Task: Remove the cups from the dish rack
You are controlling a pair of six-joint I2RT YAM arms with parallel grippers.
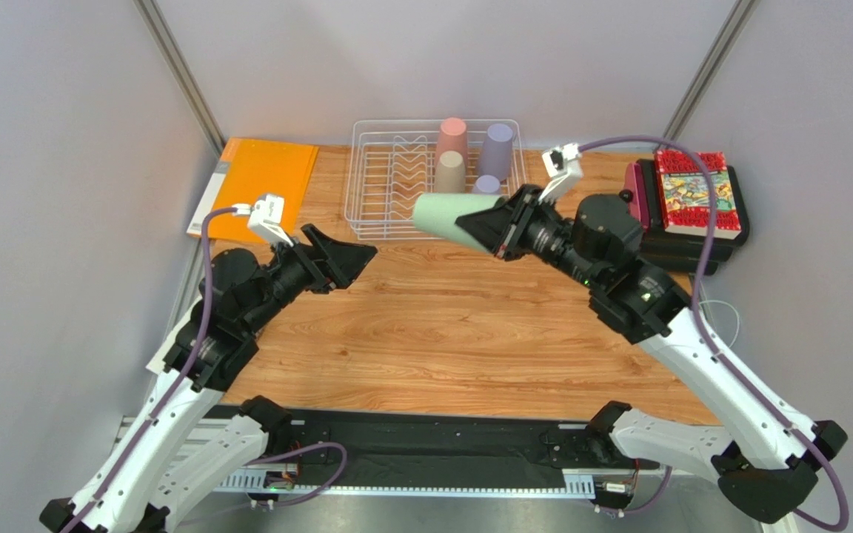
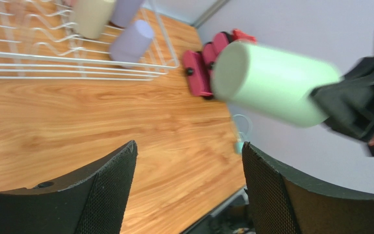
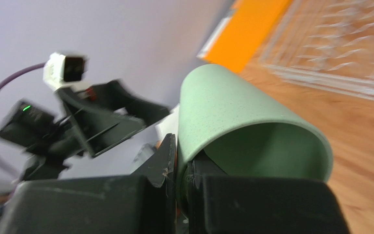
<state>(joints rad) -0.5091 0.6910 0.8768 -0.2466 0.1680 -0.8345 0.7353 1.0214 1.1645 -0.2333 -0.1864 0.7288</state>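
My right gripper (image 1: 496, 230) is shut on the rim of the sage green cup (image 1: 444, 215), held sideways in the air just in front of the white wire dish rack (image 1: 373, 178); one finger is inside the cup (image 3: 233, 117), one outside. The pink cup (image 1: 452, 136), beige cup (image 1: 450, 172) and two lavender cups (image 1: 497, 148) stand upside down in the rack's right part. My left gripper (image 1: 355, 259) is open and empty, pointing at the green cup (image 2: 272, 83) from the left, apart from it.
An orange folder (image 1: 259, 183) lies left of the rack. A red and black stack of books (image 1: 691, 200) sits at the back right. The wooden table (image 1: 453, 333) spreads in front of both grippers.
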